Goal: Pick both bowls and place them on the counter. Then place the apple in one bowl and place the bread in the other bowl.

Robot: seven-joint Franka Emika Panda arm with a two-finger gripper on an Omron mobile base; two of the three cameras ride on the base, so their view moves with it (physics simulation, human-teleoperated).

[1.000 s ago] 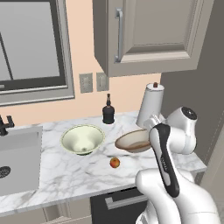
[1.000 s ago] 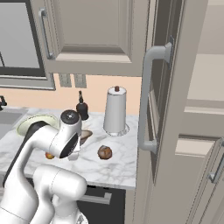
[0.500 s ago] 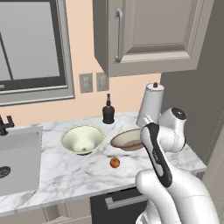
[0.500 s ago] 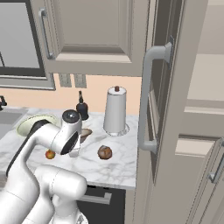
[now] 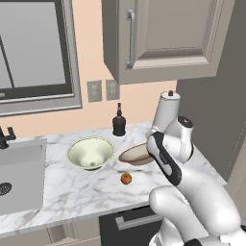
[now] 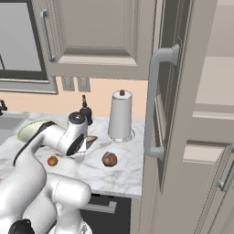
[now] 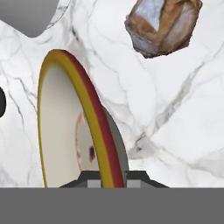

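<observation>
While the tan bowl [image 7: 65, 127] is held tilted by its rim in clenched jaws, it is being set on the table [image 7: 175, 109]; release is called for next, bread [image 7: 162, 24] at one o'clock.

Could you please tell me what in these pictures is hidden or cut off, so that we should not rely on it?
- Tan bowl: its right side is hidden by the arm in the left base view.
- Gripper: only its fingertips show beside the bowl's rim in the hand view.
- Bread: cut off by the top edge in the hand view.
</observation>
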